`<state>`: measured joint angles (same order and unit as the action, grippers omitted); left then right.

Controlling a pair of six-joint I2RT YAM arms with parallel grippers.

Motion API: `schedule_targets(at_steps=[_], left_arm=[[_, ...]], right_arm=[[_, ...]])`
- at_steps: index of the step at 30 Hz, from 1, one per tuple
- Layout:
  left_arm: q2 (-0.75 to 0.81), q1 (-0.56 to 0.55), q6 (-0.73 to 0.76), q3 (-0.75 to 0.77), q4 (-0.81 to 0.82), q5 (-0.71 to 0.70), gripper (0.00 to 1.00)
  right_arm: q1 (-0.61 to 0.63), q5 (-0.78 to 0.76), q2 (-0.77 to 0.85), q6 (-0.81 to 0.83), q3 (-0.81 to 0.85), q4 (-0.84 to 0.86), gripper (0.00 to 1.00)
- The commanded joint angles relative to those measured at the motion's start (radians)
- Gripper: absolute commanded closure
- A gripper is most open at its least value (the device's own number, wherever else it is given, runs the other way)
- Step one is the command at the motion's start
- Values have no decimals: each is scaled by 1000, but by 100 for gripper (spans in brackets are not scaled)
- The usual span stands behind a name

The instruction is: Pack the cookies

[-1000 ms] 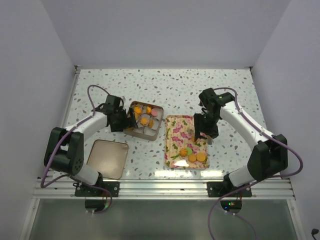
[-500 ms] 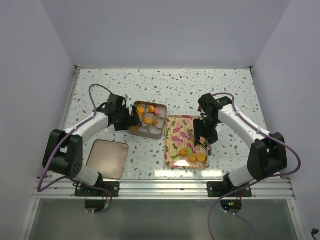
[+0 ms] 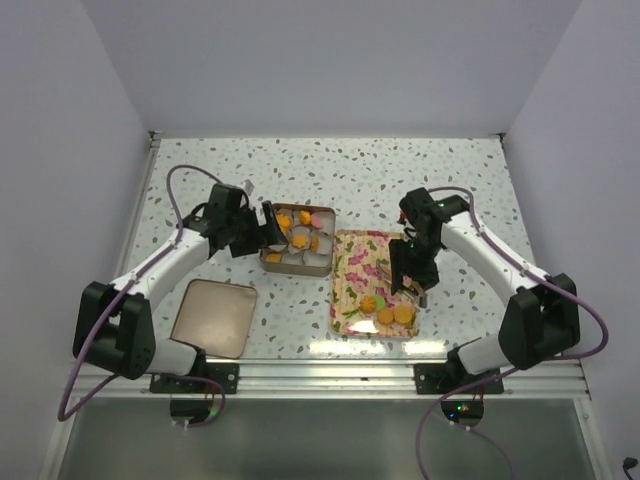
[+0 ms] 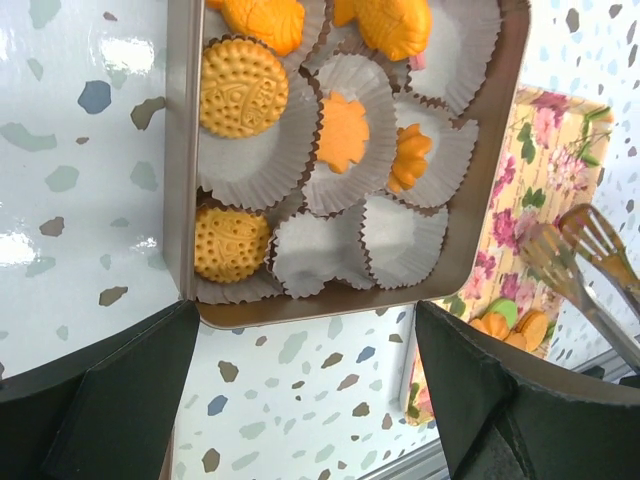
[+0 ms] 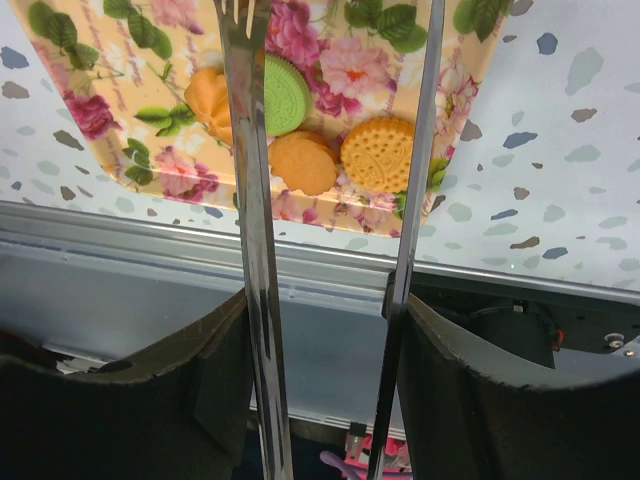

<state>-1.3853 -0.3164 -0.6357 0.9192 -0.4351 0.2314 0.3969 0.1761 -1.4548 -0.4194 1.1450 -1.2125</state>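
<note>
Cookies partly packed in tin, four left on tray

Overhead view showed two robot arms reaching over a speckled counter. An open metal tin sat left of centre. A flowered tray lay just to its right. The lid lay well apart, near the left arm's base.

Inside the tin, white paper cups were crowded together. About six held orange cookies: two round biscuits along one wall, two leaf shapes in the middle and two larger pieces at the far end. The overhead view also showed one pink piece at that far end. Two cups stood empty.

On the tray, four cookies lay bunched at the end nearest the arms. One was green and three were orange. The rest of the tray was bare.

The left fingers were spread wide at the tin's short end, with their tips by its corners. Whether they clamped the tin or only bracketed it could not be told. The right fingers were clenched on metal tongs. The blades ran above the tray's cookies, and no cookie was held between them.

Packing looked more than half done. Four cookies remained to carry across, and there seemed to be enough empty cups for half of them. The lid would probably go on last.
</note>
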Motion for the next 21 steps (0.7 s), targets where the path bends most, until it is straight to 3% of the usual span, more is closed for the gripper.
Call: schedule_targets(at_steps=[1,11,21], left_arm=[[40,-6,-2,64,-36,-24,5],[63,-6,18,107,-86,-63,5],[98,-4,36,99,-120,-95,5]], right_arm=[[-1,20,63,-5,-4,-51,45],[-3,29,79,-16,-47,-33,46],[-3,37,60,-19,-4,-38,53]])
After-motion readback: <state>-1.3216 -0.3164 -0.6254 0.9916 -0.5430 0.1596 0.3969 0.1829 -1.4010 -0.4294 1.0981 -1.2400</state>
